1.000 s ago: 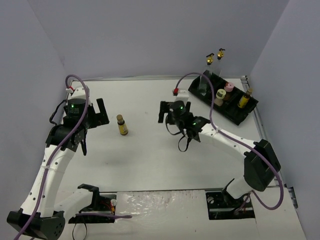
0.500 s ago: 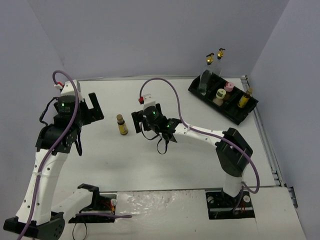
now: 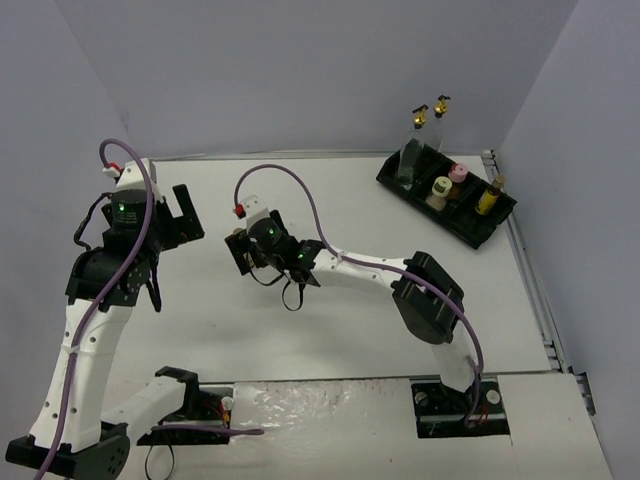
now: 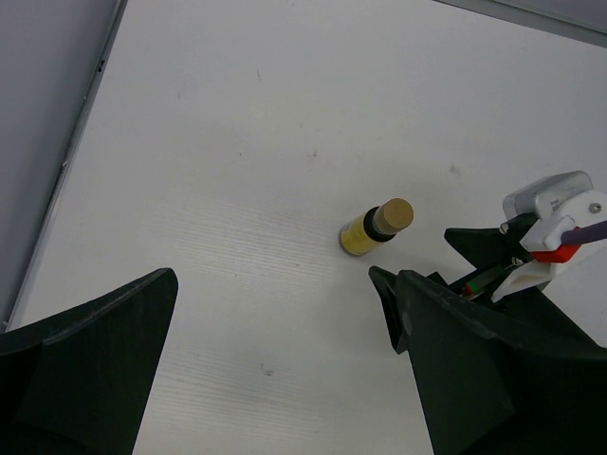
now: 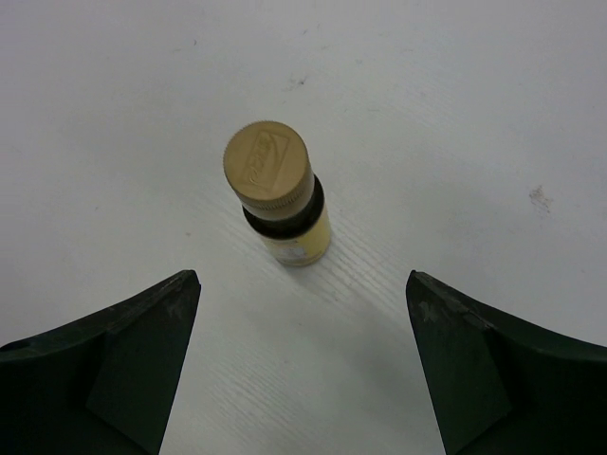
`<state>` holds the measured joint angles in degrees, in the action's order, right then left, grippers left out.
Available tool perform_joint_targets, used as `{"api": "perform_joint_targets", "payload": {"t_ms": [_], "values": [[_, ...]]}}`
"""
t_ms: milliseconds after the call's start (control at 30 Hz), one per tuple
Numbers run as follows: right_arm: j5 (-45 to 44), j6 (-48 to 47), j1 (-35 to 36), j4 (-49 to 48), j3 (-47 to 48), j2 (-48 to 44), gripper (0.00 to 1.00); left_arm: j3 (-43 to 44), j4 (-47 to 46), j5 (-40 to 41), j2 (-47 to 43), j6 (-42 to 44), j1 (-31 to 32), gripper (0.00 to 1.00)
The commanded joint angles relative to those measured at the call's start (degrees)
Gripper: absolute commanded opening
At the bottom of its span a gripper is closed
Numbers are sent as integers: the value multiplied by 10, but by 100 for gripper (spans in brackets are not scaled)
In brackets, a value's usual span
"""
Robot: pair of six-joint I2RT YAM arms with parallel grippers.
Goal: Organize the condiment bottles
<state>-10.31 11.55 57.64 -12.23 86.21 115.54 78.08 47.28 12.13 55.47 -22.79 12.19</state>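
One amber bottle (image 5: pixel 280 204) stands upright, alone on the bench (image 3: pixel 330 190); the other five bottles (image 3: pixel 441 187) sit in the black tray (image 3: pixel 470 228) at far right. The right gripper (image 5: pixel 302 276) has swung over from beside the tray and now reaches low at the lone bottle, jaws wide apart, not touching it. The left gripper (image 4: pixel 273 275), jaws open, holds still at left.

The right arm (image 3: pixel 372 268) reaches low to centre-left of the top view, right fingers (image 5: pixel 114 370) spread wide. The left arm (image 3: pixel 85 340) stands raised at left, left fingers (image 4: pixel 85 370) apart.
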Motion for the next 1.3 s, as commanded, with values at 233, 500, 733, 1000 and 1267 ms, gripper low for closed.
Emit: {"api": "perform_joint_targets", "payload": {"t_ms": [233, 500, 733, 1000, 1267], "values": [[-10, -27, 2, -18, 124, 79, 87, 36, -13, 13, -3, 0, -5, 97], [-22, -38, 1, -39, 171, 133, 85, 52, -4, 13, -7, 1, -5, 97], [-43, -38, 1, -60, 171, 149, 67, 58, 3, 18, -12, 8, -5, 97], [-58, -45, -1, -91, 152, 154, 28, 56, 5, 20, -14, 11, -5, 97], [-84, -40, -1, -92, 124, 121, 0, 46, 4, 25, -17, 14, -5, 97]]}}
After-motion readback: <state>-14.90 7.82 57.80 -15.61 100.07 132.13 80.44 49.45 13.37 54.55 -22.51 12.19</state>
